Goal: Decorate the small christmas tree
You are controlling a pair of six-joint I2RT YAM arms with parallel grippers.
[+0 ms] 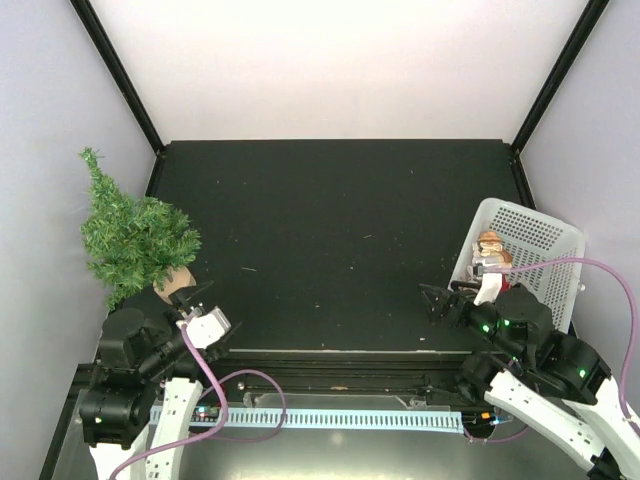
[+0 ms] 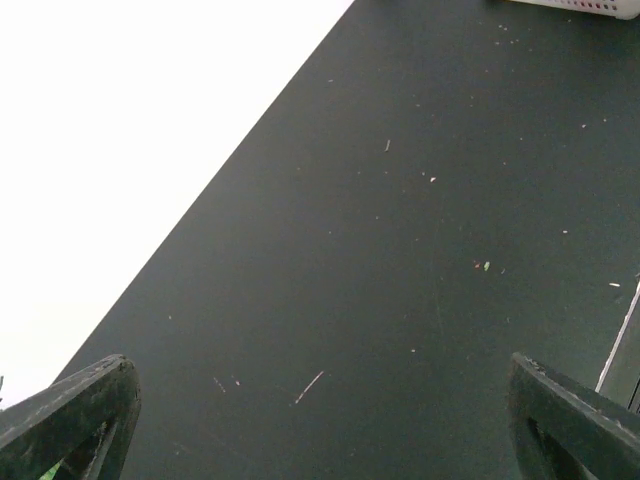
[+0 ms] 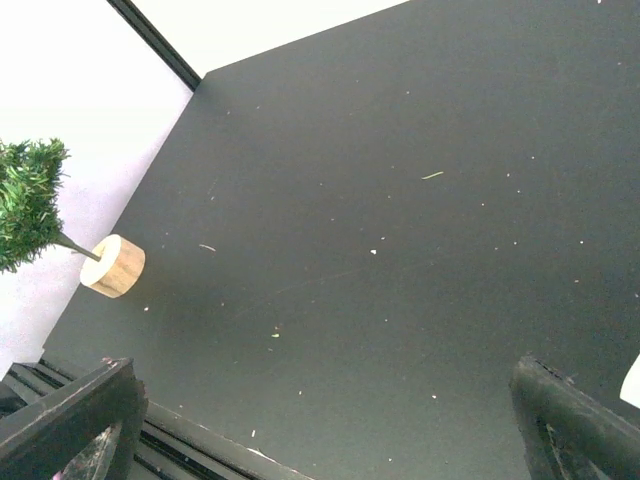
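Black table point(image 1: 330, 250); small christmas tree point(image 1: 135, 235) left; white basket point(image 1: 545, 240) right.

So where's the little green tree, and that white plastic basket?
Small bristly green christmas tree point(image 1: 135, 238), top view, on its needle branches.
White perforated plastic basket point(image 1: 537, 232), top view, on its bare mesh wall.

At the counter's left edge, the small christmas tree point(image 3: 28, 200) is cut off by the right wrist view's left border. Near the right edge, the white basket point(image 1: 540, 235) holds brownish items point(image 1: 491, 248) too small to identify.
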